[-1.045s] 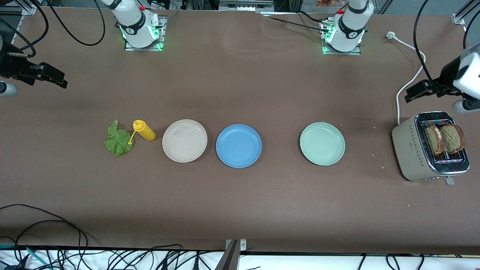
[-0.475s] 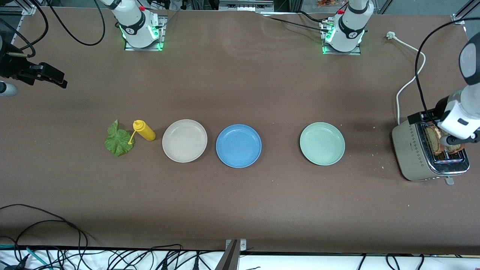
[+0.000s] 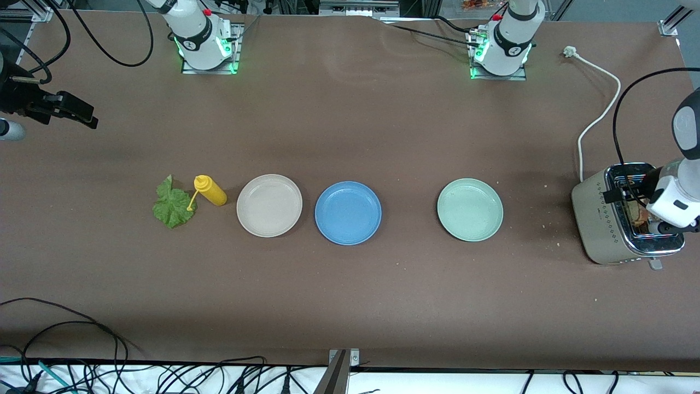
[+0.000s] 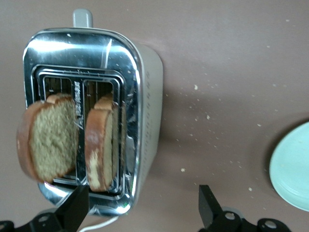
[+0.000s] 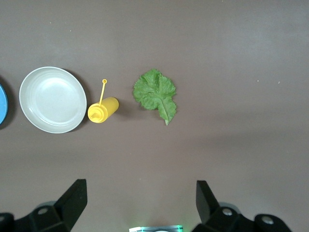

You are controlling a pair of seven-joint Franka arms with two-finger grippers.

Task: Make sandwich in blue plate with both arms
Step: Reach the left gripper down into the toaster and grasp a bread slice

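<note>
Front view, swept from the 9 o'clock edge to the 3 o'clock edge.

- The right gripper (image 3: 76, 112) hangs over bare table (image 3: 350, 306) at the right arm's end. Its jaws are wide and hold nothing; this arm waits.
- The lettuce leaf (image 3: 173, 203) lies flat, between 4 and 5 o'clock from that gripper. The right arm is much the nearer one for it.
- A yellow squeeze bottle (image 3: 210, 190) lies on its side just beside the leaf, at the leaf's 2 o'clock.
- Next come the beige plate (image 3: 269, 205) and then the blue plate (image 3: 348, 213), mid-table with nothing on it. No part of the sandwich has been built yet.
- The mint plate (image 3: 470, 209) is at 3 o'clock from the blue one, well apart from it.
- The toaster (image 3: 596, 230) stands at the left arm's end. Two bread slices (image 4: 50, 140) (image 4: 100, 142) stand on edge in its slots, with long axes running roughly 12 to 6.
- The left gripper (image 4: 141, 203) is over the toaster, jaws wide and gripping nothing.

Key relation: the jaws open along the 9–3 line, across the slices' thickness, which suits a pinch. One finger (image 4: 77, 205) is over the slot end and the other finger (image 4: 205, 200) is over the table, so the centre sits toward 9 o'clock of the bread. My guess is it needs a shift toward 3 o'clock and then a descent onto one slice. From the toaster, the blue plate lies at 9 o'clock.
</note>
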